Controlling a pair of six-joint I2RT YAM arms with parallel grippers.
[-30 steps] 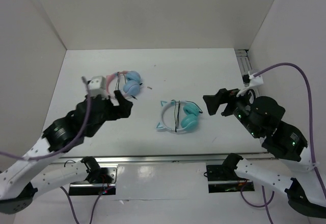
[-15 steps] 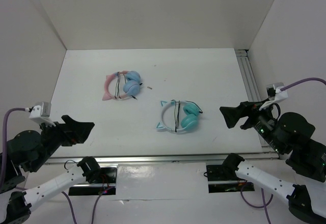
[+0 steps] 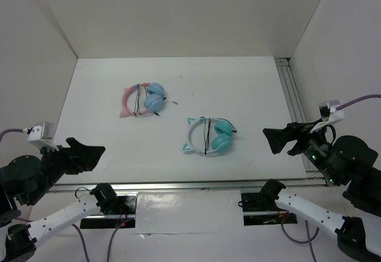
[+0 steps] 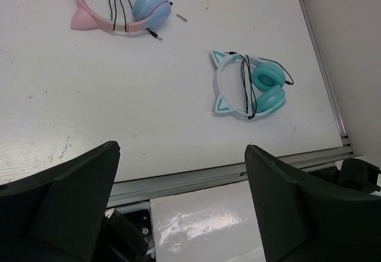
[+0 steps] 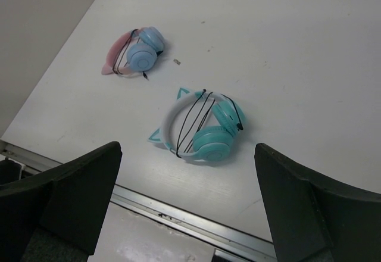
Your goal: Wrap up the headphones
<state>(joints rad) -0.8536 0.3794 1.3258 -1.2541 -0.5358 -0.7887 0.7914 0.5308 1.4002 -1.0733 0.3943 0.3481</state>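
The teal headphones (image 3: 209, 137) lie flat at the middle of the table, pale headband to the left, two cat ears, black cable wound across the band and cups. They also show in the left wrist view (image 4: 249, 84) and the right wrist view (image 5: 200, 127). My left gripper (image 3: 86, 156) is open and empty, raised over the table's near left edge, far from them. My right gripper (image 3: 280, 140) is open and empty, raised at the near right, apart from them.
Pink-banded cat-ear headphones (image 3: 143, 100) with light blue cups lie at the back left, cable wound round them. A small scrap (image 3: 175, 102) lies beside them. A metal rail (image 3: 190, 184) runs along the table's near edge; white walls enclose three sides.
Both arms have drawn back from the middle of the table toward the near edge, left arm to the near left, right arm to the near right. Both headphones lie unmoved.
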